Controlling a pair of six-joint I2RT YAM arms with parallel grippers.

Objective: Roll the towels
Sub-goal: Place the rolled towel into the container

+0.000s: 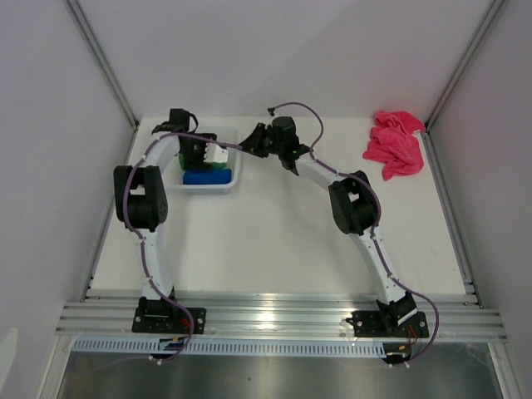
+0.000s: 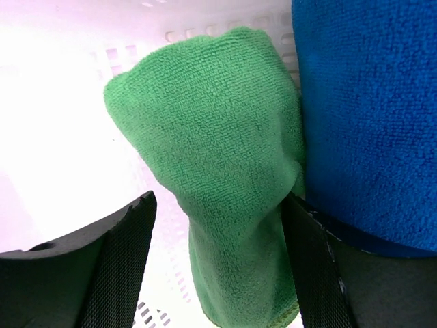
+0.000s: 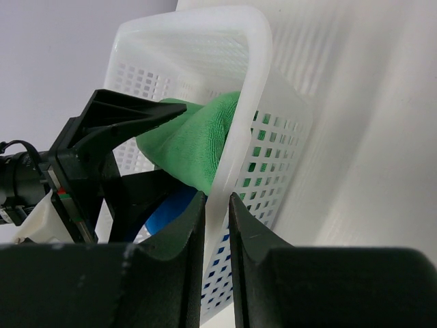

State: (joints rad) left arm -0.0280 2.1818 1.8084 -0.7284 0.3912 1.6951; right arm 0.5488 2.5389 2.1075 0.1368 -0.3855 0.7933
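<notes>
Left wrist view: the green towel point(image 2: 218, 137) was seen bundled between the spread fingers point(image 2: 102, 260) of the left gripper point(image 2: 218, 205). It was set close against the finger nearer the blue towel point(image 2: 369, 116), and a gap was seen at the other finger. The blue towel was pressed against the green one's side. Both were contained in the white plastic basket point(image 3: 205, 61), whose perforated wall was pinched between the narrowly set jaws of the right gripper point(image 3: 216, 201). In the top external view, the basket was placed at the far left of the table point(image 1: 274, 241), near its back edge. The pink towel point(image 1: 394, 143) was seen crumpled in the far right corner, well apart from both grippers. Open tabletop was seen between the basket and the pink towel.
</notes>
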